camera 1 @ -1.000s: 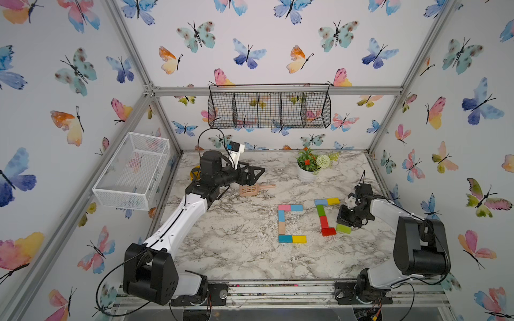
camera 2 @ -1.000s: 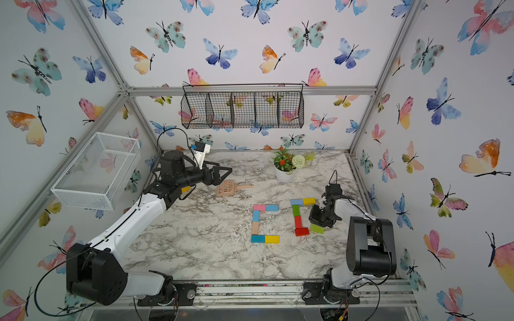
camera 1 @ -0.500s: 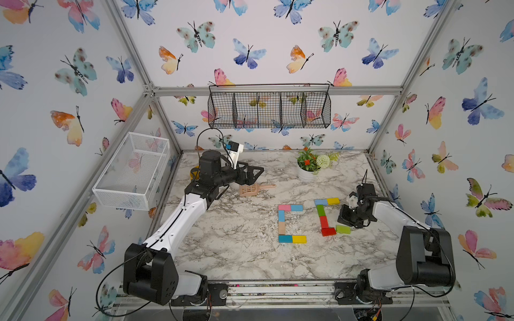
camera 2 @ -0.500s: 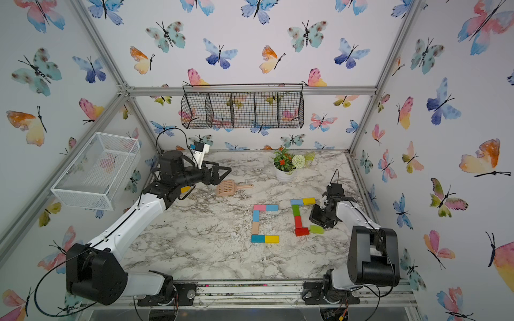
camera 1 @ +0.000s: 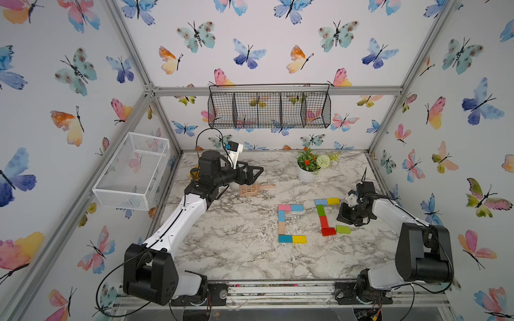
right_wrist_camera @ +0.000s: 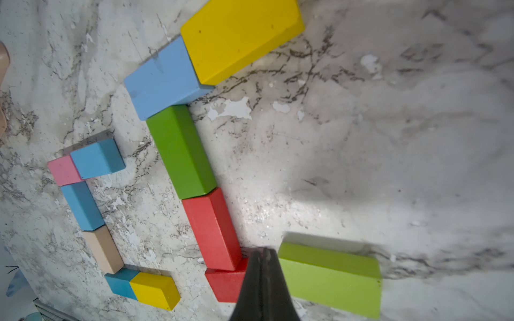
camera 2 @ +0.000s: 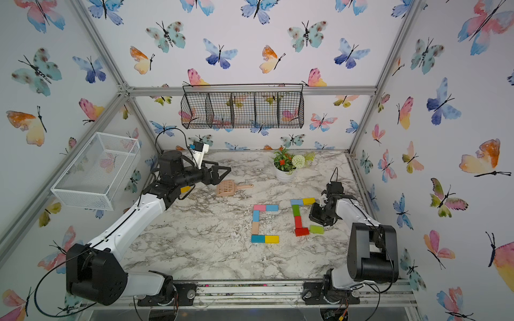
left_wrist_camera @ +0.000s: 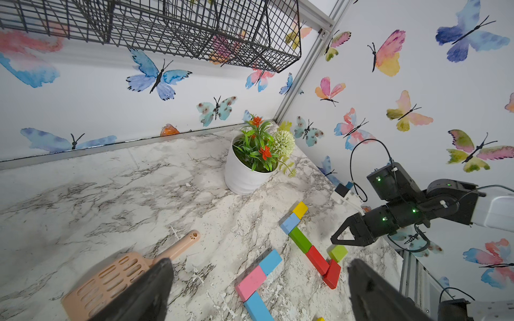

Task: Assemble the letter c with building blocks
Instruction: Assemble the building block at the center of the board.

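Two C shapes of building blocks lie on the marble table (camera 1: 236, 258). The left one runs from a pink block (camera 1: 284, 207) down a tan block (camera 1: 281, 228) to a yellow block (camera 1: 299, 239). The right one runs from a yellow block (camera 1: 333, 200) through a green block (camera 1: 320, 210) to a red block (camera 1: 328, 231). A lime block (camera 1: 343, 229) (right_wrist_camera: 331, 275) lies just right of that red block (right_wrist_camera: 226, 283), slightly apart. My right gripper (camera 1: 340, 219) (camera 2: 312, 219) (right_wrist_camera: 262, 251) is shut and empty, its tip over the gap between them. My left gripper (camera 1: 254, 176) (left_wrist_camera: 260, 265) hangs open at the back left.
A tan slotted scoop (camera 1: 254, 189) lies under the left gripper. A white pot of flowers (camera 1: 307, 166) stands at the back. A black wire basket (camera 1: 268, 107) hangs on the back wall and a white mesh bin (camera 1: 130, 169) on the left wall.
The right arm's near links have shifted slightly while its shut gripper stays by the lime block. The lime block has turned slightly straighter; the other blocks and the left arm have hardly moved.
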Robot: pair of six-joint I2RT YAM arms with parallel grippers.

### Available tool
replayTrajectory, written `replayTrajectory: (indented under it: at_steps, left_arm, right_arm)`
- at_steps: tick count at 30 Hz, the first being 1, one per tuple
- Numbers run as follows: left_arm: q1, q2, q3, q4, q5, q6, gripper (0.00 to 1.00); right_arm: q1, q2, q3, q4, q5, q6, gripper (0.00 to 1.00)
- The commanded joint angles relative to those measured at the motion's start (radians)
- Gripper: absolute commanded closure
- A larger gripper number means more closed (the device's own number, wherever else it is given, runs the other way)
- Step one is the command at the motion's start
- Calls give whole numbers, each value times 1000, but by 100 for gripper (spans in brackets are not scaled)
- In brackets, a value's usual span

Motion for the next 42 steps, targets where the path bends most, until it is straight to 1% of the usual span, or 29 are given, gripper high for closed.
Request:
replayTrajectory:
  at_steps: [1,9,19,28,42]
  left_arm:
    - [6,-34,-9,22,22,6,2]
    - [6,-28,-7,23,33,-3,2]
    - [6,-29,-8,26,33,-3,2]
    - [6,-31,-10,26,33,0,2]
    - [6,-32,-10,28,34,-1,2]
  right_arm:
    - [-7,8,-4,-5,-9,-31,97]
    - [-6,-4,0,-16,-13,-42,96]
    - [-7,20,-12,7,-39,-48,96]
    - [-7,48,-15,15,9,-45,95]
    - [-7,83,-32,35,2,-56,95]
